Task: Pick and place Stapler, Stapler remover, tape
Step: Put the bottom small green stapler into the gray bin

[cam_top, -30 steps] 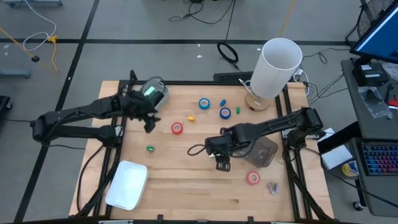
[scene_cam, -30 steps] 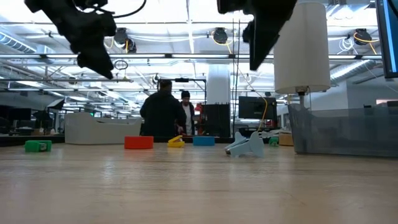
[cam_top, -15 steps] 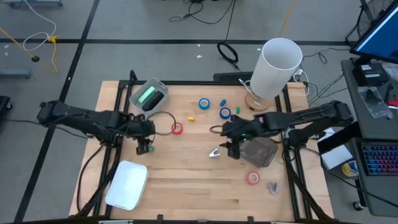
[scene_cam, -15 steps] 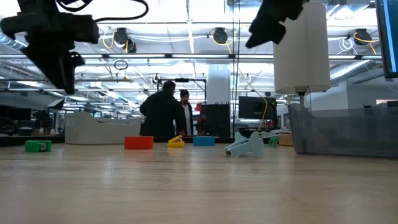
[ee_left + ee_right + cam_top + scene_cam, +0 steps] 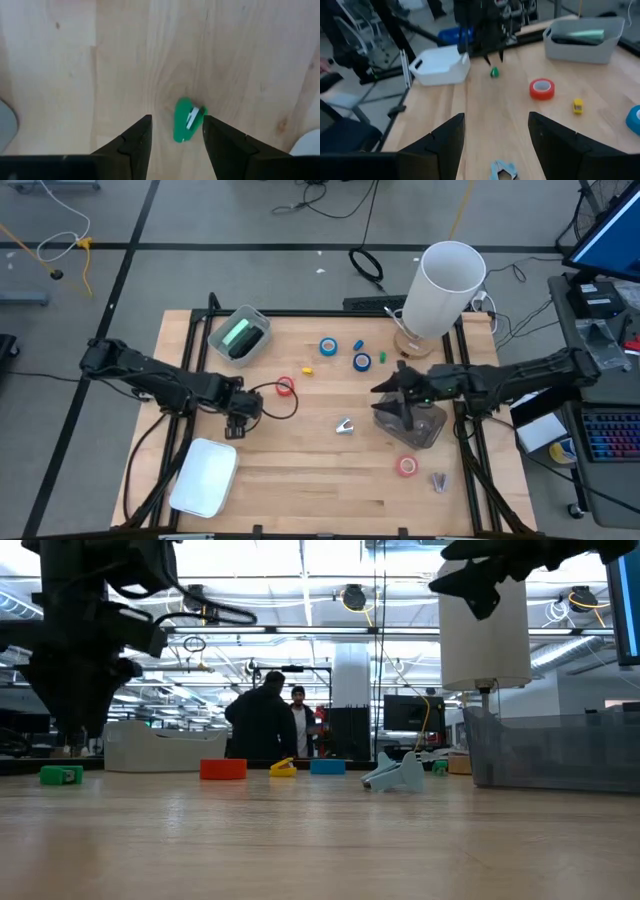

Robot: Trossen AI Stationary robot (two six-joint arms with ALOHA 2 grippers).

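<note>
I have the wooden table under both arms, and the biggest thing on it is the white cylinder standing at the far right corner. Next in size, a white tray sits at the near left edge, a grey bin with a green object inside sits at the far left, and a clear plastic container rests on the right side.

My left gripper points down just beyond the white tray, its fingers spread apart and still above a small green piece that lies on the table; I see it between them, not pinched. My right gripper hangs above the clear container with its fingers parted and nothing between them.

For the tape, one red roll lies just right of the left gripper, two blue rolls lie near the far middle, and a second red roll lies near the front right. A small pale blue-grey clawed tool lies in the middle of the table. Smaller still, a yellow bit sits between the red roll and the blue ones.
</note>
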